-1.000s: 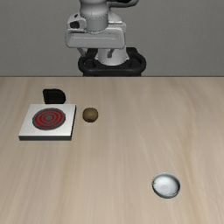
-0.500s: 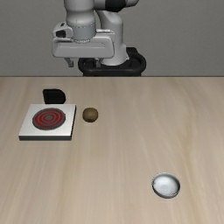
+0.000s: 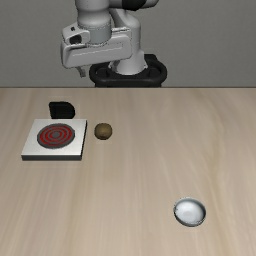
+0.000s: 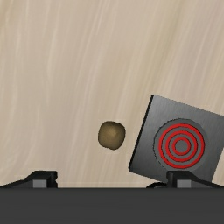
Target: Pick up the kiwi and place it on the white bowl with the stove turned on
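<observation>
The kiwi (image 3: 104, 130) lies bare on the wooden counter (image 3: 150, 170), a small brown oval. It is nearer the edge where the robot's base stands than the opposite one, and on the side toward the exterior view's left. Nothing touches it. Just beside it, toward the counter's edge on the exterior view's left, sits a flat white stove plate (image 3: 54, 140) with a dark top, and its burner rings show red. A narrow strip of counter separates the fruit from the plate. A small black block (image 3: 62, 107) stands against the plate's side nearest the robot's base. The white bowl (image 3: 189, 211) sits well apart from all this, out toward the opposite edge and on the exterior view's right. It is upright with nothing in it. The pincer (image 4: 112, 178) hangs high above the counter over the kiwi and stove. Its fingers are spread wide and it has hold of nothing.
</observation>
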Motion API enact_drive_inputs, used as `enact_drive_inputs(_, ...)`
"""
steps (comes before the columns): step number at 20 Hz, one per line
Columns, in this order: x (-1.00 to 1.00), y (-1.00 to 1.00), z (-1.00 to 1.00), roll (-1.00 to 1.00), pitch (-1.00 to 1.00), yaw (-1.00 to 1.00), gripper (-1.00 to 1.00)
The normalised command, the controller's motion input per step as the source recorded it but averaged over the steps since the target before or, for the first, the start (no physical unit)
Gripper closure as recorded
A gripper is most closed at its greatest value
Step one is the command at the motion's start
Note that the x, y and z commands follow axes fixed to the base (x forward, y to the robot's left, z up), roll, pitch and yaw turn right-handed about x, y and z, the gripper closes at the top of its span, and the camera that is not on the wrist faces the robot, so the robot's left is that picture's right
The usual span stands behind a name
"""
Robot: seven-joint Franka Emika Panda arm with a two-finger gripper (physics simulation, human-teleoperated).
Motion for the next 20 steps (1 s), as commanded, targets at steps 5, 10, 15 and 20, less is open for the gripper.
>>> enact_drive_inputs(5,0.0,0.0,0.0,0.0,0.0,0.45,-1.0)
enact_drive_inputs(10,0.0,0.0,0.0,0.0,0.0,0.49,-1.0)
enact_drive_inputs(15,0.0,0.0,0.0,0.0,0.0,0.45,-1.0)
enact_drive_inputs(20,0.0,0.0,0.0,0.0,0.0,0.45,-1.0)
